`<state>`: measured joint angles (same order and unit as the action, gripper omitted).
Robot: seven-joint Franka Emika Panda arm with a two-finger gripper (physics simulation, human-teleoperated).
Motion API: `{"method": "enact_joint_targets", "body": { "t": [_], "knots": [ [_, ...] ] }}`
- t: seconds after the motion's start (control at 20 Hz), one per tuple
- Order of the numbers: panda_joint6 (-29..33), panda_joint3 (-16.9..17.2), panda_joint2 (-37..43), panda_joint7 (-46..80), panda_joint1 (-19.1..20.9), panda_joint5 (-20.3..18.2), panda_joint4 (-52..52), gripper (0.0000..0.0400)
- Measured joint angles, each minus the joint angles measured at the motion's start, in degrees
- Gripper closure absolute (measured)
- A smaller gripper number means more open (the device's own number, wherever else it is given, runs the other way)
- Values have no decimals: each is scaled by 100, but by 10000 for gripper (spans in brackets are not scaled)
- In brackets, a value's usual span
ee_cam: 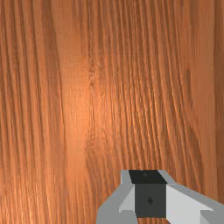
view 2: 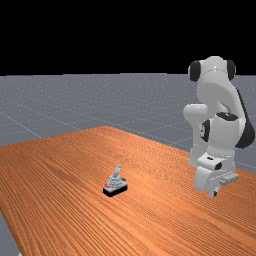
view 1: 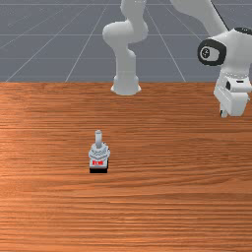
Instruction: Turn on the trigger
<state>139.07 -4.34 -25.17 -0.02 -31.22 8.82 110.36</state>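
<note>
The step in hand looks to be the approach, with the trigger [view 1: 99, 156] untouched; it stands on the wooden surface [view 1: 162, 197], left of the middle in the front view and nearer that camera than the tool [view 1: 224, 113] is; the far view also has it left of the middle, its grey stick [view 2: 117, 170] rising from a stepped grey body on a black base [view 2: 116, 191], the stick leaning a little there. The tool hangs above the surface near the front view's right, well apart from the trigger; whether it is open or closed I cannot tell, and I see nothing held in it. The next move, as I judge it, calls for carrying the tool across toward the front view's left and toward that camera, then lowering it to the stick with care; a low or hasty pass could knock the whole piece over or slide it. As for writing, a red marking [view 1: 98, 163] sits on the body just above the black base; it may be lettering, but I cannot read it; I can make out no brand name.
</note>
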Motion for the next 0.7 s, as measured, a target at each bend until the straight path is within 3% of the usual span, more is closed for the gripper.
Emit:
{"method": "enact_joint_targets", "body": {
  "t": [0.1,0.15,0.2,0.25,0.3,0.35,0.4,0.5,0.55,0.7],
  "knots": [
    [323,-38,442,349,-192,145,711,400],
    [707,272,659,1259,-551,1006,1104,400],
    [813,261,855,1597,-647,1246,1402,400],
    [307,-394,866,-249,-151,-189,1319,400],
    [847,16,1078,1354,-599,880,1726,400],
    [896,-45,1213,1464,-630,897,1924,400],
    [862,-496,1269,257,-284,-491,2014,400],
    [1200,-661,1547,98,-301,-913,2479,400],
    [495,-572,1521,526,-467,-504,2267,400],
    [821,-623,1853,1122,-687,-252,2769,400]
  ]
}}
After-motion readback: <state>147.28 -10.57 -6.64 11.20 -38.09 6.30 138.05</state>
